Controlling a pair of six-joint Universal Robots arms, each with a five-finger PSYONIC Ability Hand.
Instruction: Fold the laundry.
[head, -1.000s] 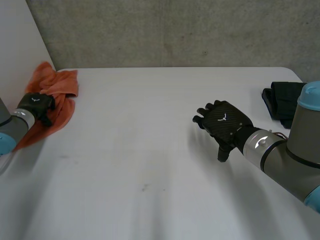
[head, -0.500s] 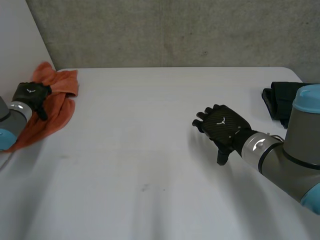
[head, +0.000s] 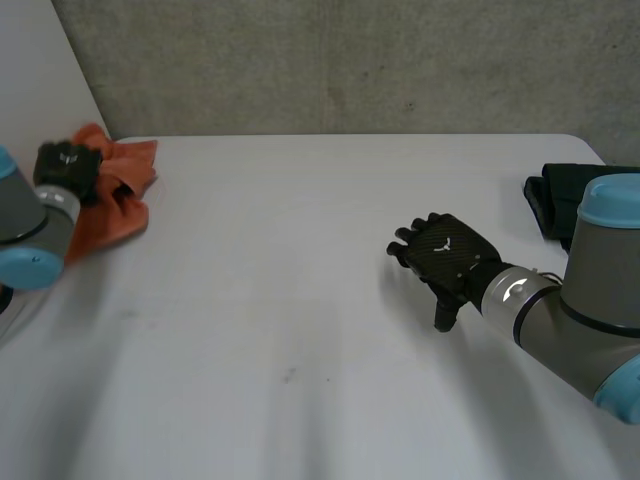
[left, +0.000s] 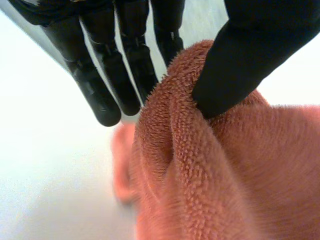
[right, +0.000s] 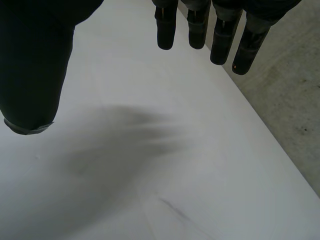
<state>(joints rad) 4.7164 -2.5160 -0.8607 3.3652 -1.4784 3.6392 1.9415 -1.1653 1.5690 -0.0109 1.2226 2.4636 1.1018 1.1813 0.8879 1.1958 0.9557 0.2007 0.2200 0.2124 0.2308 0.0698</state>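
Your left robot hand (head: 68, 165) is above far left corner of tabletop (head: 300, 330), lifting orange towel (head: 125, 205). Left wrist view: thumb (left: 250, 50) and fingers (left: 135, 85) pinch raised fold of towel between them. Towel bunched, partly hidden by left arm (head: 25, 235). Your right robot hand (head: 445, 255) is right of centre over bare tabletop, fingers relaxed and spread, holding nothing. Dark folded cloth (head: 560, 195) lies at tabletop's right edge, beyond right arm (head: 580, 310), well apart from towel.

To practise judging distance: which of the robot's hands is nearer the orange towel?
Left. The left hand pinches a fold of the orange towel at a corner of the table; the right hand hovers open far across it.
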